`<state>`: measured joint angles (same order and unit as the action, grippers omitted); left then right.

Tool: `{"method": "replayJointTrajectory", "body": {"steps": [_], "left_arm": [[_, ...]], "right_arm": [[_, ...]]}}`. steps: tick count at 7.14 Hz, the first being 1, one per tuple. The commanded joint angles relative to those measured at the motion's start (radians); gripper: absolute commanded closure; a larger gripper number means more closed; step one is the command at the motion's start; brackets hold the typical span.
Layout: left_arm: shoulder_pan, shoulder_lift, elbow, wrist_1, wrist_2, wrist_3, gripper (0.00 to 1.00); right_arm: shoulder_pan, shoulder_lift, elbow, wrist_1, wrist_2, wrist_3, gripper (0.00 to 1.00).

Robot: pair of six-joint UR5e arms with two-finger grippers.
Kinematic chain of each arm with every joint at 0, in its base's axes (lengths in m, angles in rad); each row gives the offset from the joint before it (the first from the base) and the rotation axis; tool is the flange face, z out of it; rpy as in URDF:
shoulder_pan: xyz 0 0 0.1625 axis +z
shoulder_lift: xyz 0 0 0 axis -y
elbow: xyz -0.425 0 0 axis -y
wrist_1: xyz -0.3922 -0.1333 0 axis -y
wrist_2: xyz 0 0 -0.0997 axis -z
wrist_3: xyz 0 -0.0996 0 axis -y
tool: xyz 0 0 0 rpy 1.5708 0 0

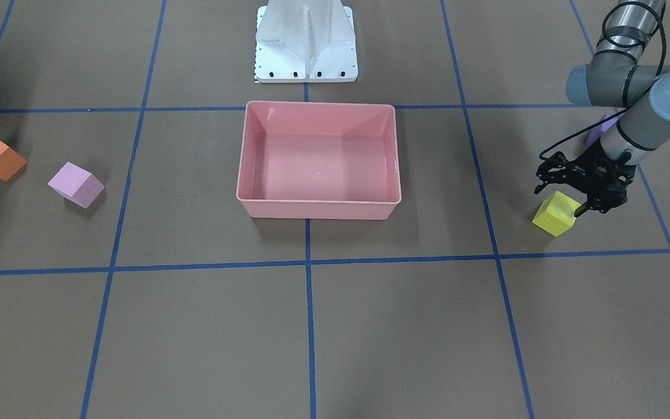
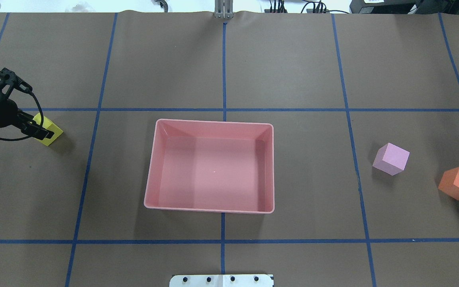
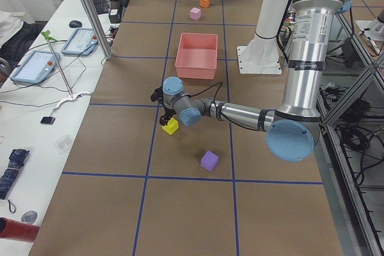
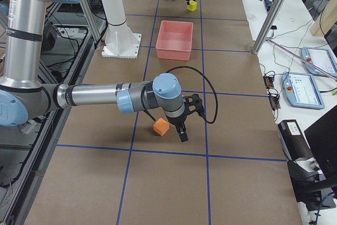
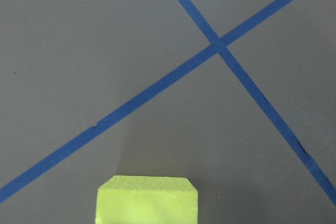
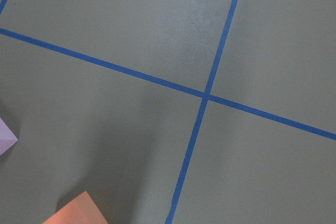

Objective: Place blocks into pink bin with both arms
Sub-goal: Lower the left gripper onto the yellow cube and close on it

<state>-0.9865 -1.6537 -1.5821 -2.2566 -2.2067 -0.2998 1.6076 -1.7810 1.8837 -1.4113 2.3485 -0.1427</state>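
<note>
Nearest the overhead lens: white pedestal base (image 2: pixel 221 281), cut off at the bottom edge. At far left, left claw (image 2: pixel 42 131) low over the yellow block (image 2: pixel 53 129), seemingly with jaws apart and astride it; no lift yet off the bench (image 2: pixel 293 59). Nearer the robot, purple block (image 3: pixel 209 160), on the bench and almost out of the overhead view, a mere sliver at the edge.

In the centre, pink bin (image 2: pixel 213 122), with nothing in it. Right of it, lilac block (image 2: pixel 391 159), then orange block (image 2: pixel 458 183), both on the bench and well apart from the bin. Right claw (image 4: pixel 181 130) just beside the orange block, seen only from the side camera; jaws apart.

Reads as the very start: none of four blocks placed, first grasps pending on both sides. No fingers in either wrist view; yellow block cropped at the bottom of one, orange and lilac corners at the edge of the other.
</note>
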Motion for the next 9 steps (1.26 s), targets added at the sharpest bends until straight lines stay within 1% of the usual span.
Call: {"method": "replayJointTrajectory", "body": {"steps": [1,3,6,9], "left_arm": [[-0.043,0.0,-0.002,0.009,-0.002,0.001,0.0],[-0.041,-0.008,0.023,0.009,0.024,-0.013,0.0],[-0.035,-0.015,0.045,0.005,0.022,-0.041,0.0],[-0.017,-0.014,0.042,0.0,0.022,-0.048,0.0]], "right_arm": [[0.0,0.0,0.0,0.0,0.0,0.0,0.0],[0.0,0.0,-0.002,0.0,0.0,0.0,0.0],[0.0,0.0,-0.006,0.0,-0.002,0.0,0.0],[0.0,0.0,-0.006,0.0,-0.002,0.0,0.0]]}}
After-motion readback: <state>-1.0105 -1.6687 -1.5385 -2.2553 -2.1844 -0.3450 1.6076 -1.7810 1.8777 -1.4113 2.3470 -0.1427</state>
